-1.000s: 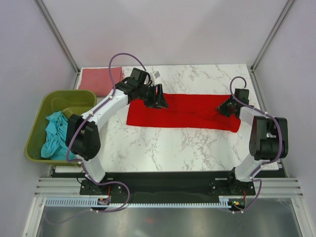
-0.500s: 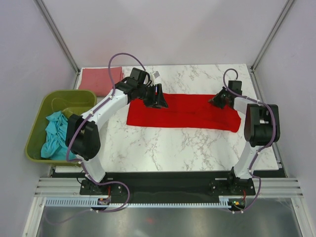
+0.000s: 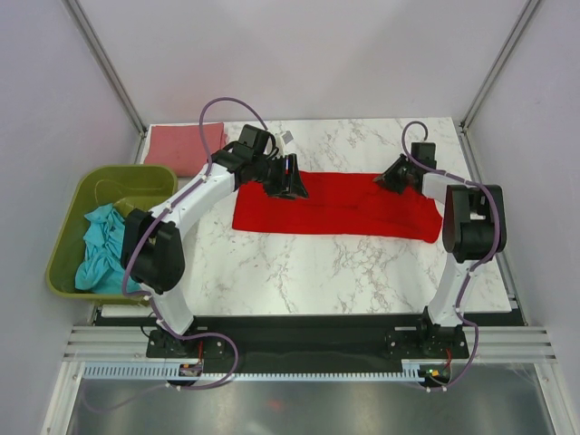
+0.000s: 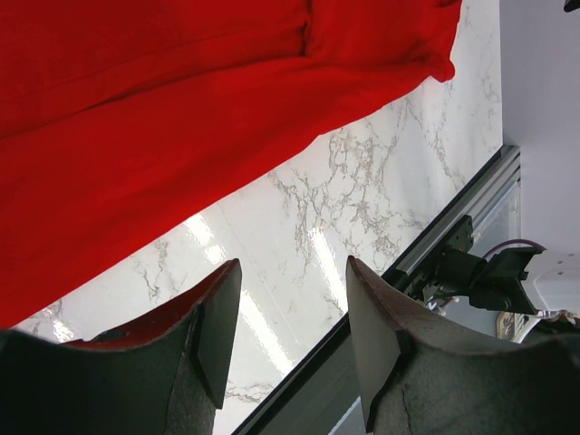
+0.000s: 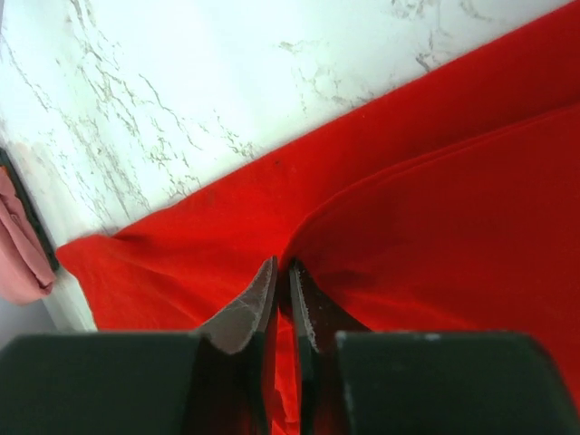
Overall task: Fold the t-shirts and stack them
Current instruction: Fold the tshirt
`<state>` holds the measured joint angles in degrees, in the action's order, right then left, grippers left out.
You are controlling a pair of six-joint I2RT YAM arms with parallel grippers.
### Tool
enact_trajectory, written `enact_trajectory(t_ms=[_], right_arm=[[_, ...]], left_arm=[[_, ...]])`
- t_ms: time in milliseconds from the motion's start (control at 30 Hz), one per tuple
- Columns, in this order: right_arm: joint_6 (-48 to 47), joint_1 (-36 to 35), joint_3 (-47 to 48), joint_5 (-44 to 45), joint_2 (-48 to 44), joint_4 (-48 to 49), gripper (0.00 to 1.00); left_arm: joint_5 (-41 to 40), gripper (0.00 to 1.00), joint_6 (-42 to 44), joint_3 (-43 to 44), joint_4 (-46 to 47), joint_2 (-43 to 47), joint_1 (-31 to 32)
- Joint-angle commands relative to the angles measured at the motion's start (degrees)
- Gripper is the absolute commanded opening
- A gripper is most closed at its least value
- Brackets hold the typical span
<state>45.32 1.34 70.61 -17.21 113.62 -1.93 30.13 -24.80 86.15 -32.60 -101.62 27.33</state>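
Since 1 s ago the right gripper [image 5: 282,272] has slid from the right end of the red t-shirt [image 3: 344,207] up to its far edge; L arm unchanged. R jaws are nearly shut, pinching a ridge of red cloth. The left gripper [image 4: 292,272] gapes high above the shirt's left half, bare table [image 4: 299,227] btw its fingers, holding nothing.

Risk: the R pinch looks thin, maybe one layer only, so a lift could slip or skew the fold w/ the L side unheld.

Pose: R forearm stretched far, wrist tipped down; L arm arcs over to the shirt's left half.

The pink t-shirt [image 3: 181,145] lies at the far-left corner; the teal t-shirt [image 3: 100,245] sits in the basket [image 3: 136,177].
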Motion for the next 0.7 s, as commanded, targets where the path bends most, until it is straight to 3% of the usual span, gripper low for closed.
enact_trajectory(t_ms=[0,100,167,667], right_arm=[[0.21,-0.64,3.83,-2.47,0.81,1.5,0.24],[-0.84,-0.73,6.46,-3.44,0.11,-0.25,0.41],[-1.46,-0.73,7.61,-1.96,-1.2,-1.75,0.46],[-3.21,-0.9,5.51,0.68,-7.27,-8.78,0.32]], left_arm=[[0.98,0.57,0.36,-0.02,1.4,-0.5,-0.17],[0.9,0.58,0.45,-0.37,1.49,-0.59,-0.17],[-0.07,0.59,0.97,-0.37,1.49,-0.42,-0.17],[-5.6,0.59,1.68,-1.95,1.4,-1.56,0.53]])
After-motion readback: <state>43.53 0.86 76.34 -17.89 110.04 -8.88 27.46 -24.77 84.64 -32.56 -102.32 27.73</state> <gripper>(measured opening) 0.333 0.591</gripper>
